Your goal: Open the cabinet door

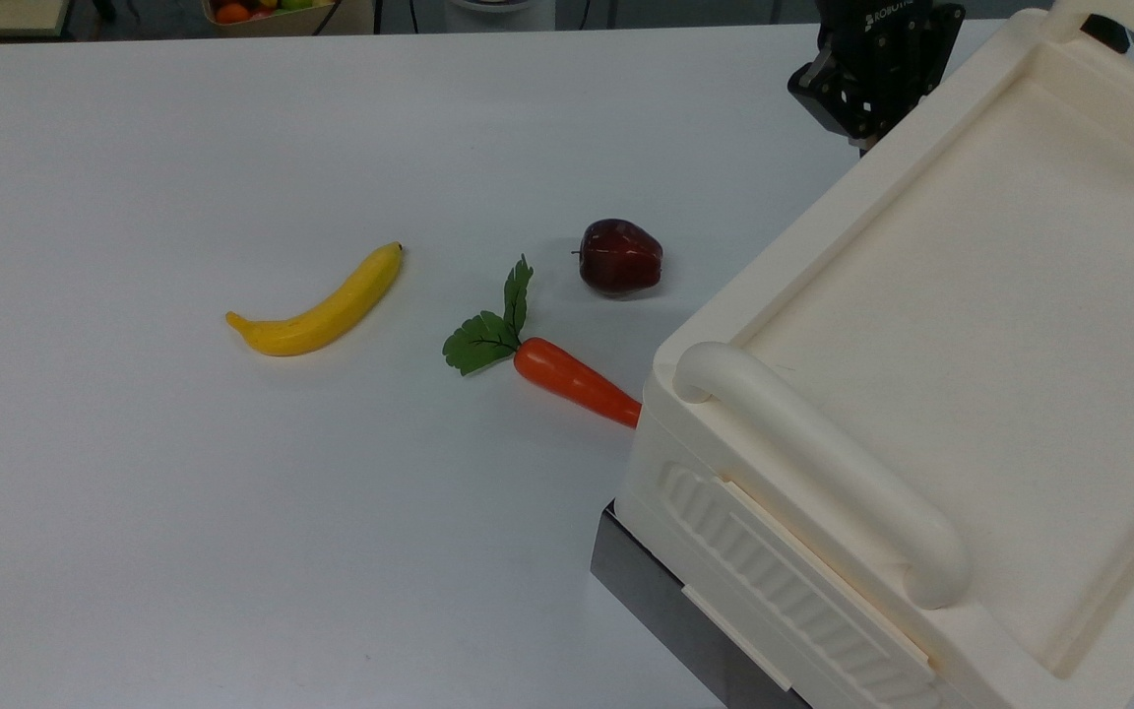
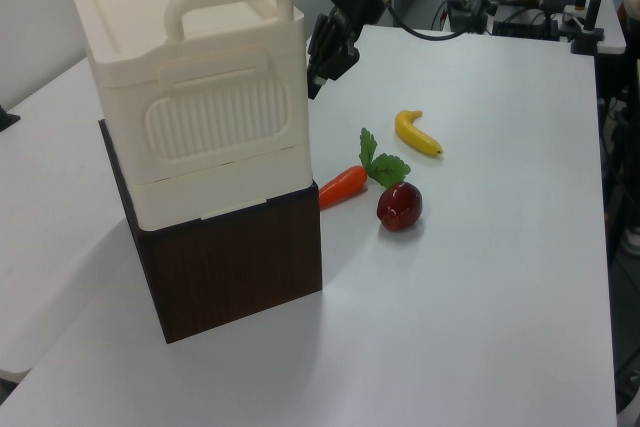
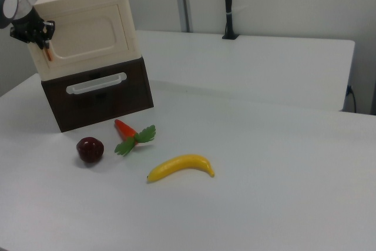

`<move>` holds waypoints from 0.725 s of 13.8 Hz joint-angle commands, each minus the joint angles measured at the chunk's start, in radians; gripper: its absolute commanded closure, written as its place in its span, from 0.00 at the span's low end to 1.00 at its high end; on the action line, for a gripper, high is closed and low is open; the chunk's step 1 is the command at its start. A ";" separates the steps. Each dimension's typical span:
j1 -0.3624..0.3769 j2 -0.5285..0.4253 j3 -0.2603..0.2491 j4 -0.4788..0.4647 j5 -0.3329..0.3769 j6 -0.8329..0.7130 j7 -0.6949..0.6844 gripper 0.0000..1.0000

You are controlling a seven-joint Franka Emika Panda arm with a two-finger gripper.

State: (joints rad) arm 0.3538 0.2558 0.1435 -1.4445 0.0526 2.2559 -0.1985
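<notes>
The cream cabinet [image 3: 82, 27] stands on a dark brown base [image 3: 100, 95]. Its cabinet door [image 3: 87, 33], a cream panel with a recessed rectangular face, lies flush against the box in the right view. A copper-coloured strip [image 3: 50, 53] runs down the door's left edge there. My black gripper [image 3: 40, 38] hangs right beside that strip, at the cabinet's corner. The gripper [image 1: 860, 138] sits at the top view's upper right, tucked against the cabinet's long edge. In the left view the gripper [image 2: 318, 79] is close to the cabinet's upper right corner, and the door face is hidden.
On the white table lie a yellow banana [image 1: 316, 305], a carrot [image 1: 572, 379] whose tip touches the cabinet's base, and a dark red apple [image 1: 619, 256]. A rounded bar handle [image 1: 823, 473] tops the cabinet. The base carries a drawer handle [image 3: 96, 84].
</notes>
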 commanded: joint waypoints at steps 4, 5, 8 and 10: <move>-0.007 -0.072 0.004 -0.071 0.023 -0.064 0.070 0.94; -0.015 -0.075 0.004 -0.071 0.023 -0.085 0.074 0.94; -0.029 -0.089 0.004 -0.074 0.023 -0.124 0.076 0.94; -0.036 -0.092 0.004 -0.074 0.024 -0.140 0.076 0.94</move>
State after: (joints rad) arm 0.3314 0.2120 0.1436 -1.4643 0.0530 2.1582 -0.1460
